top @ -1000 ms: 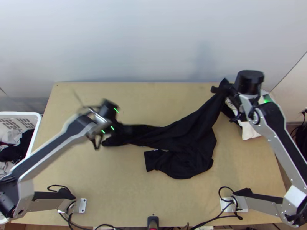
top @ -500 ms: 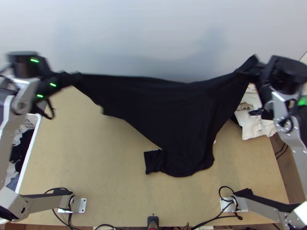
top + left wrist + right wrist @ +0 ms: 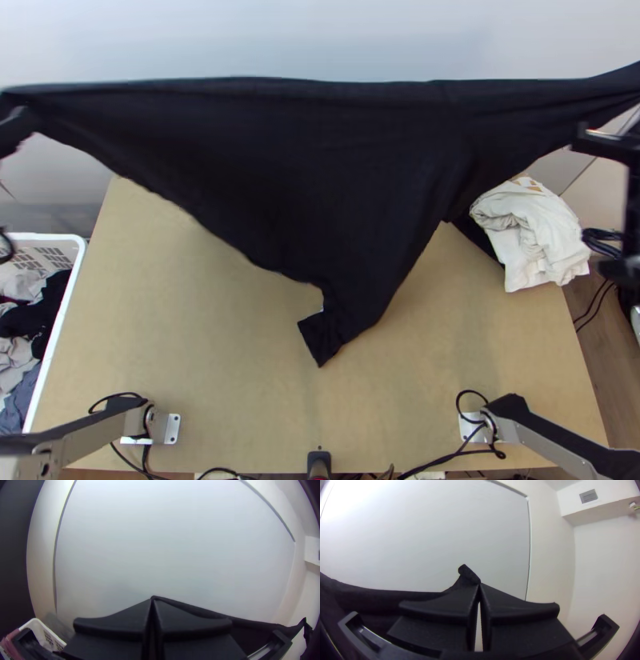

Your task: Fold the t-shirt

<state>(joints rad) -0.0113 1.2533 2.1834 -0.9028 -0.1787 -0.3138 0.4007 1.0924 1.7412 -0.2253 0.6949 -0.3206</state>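
Both ends of the black t-shirt (image 3: 320, 160) have risen and moved outward since the earlier frame, leaving its upper edge pulled nearly straight from side to side. The left gripper (image 3: 152, 600) has its fingers pressed together on one end of that edge; the right gripper (image 3: 480, 584) pinches the other, a small tip of cloth poking out past its fingertips.

From this taut edge the fabric tapers toward the near edge of the tabletop (image 3: 200, 360), its loose lower end about midway between the left and right edges, so neither arm looks nearer to it. Whether that end touches the wood, I cannot tell. Laying the shirt down probably depends on keeping the stretched edge parallel to the far edge; uneven lowering could skew it or catch the white folded garments (image 3: 528, 232) by the right edge.
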